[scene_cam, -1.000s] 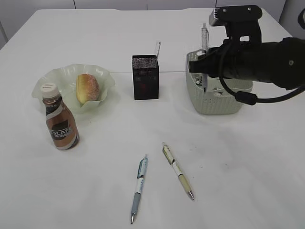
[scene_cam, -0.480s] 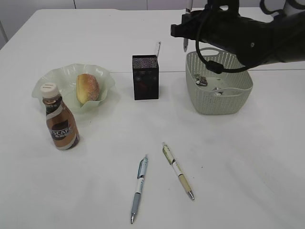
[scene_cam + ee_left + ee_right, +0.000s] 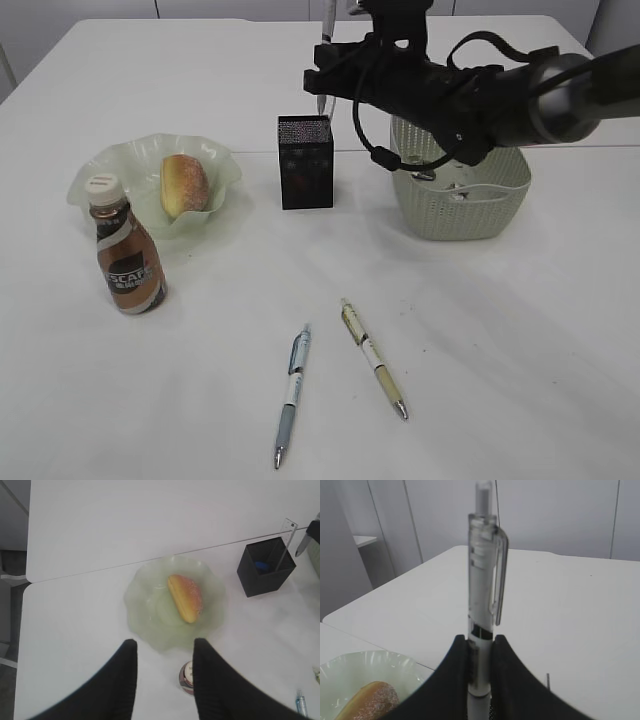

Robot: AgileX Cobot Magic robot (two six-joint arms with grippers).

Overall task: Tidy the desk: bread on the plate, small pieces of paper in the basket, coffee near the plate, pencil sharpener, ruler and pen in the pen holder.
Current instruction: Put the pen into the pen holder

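The right hand (image 3: 325,75), clenched on an upright pen (image 3: 482,600), had been carried from over the basket (image 3: 470,215) to above the pen holder (image 3: 305,162); insertion was judged next. The left hand (image 3: 162,672) was held released over the plate (image 3: 145,605). Counted near the counter's (image 3: 520,360) front edge: two pens (image 3: 292,392). One bread (image 3: 184,185), one coffee bottle (image 3: 127,250).
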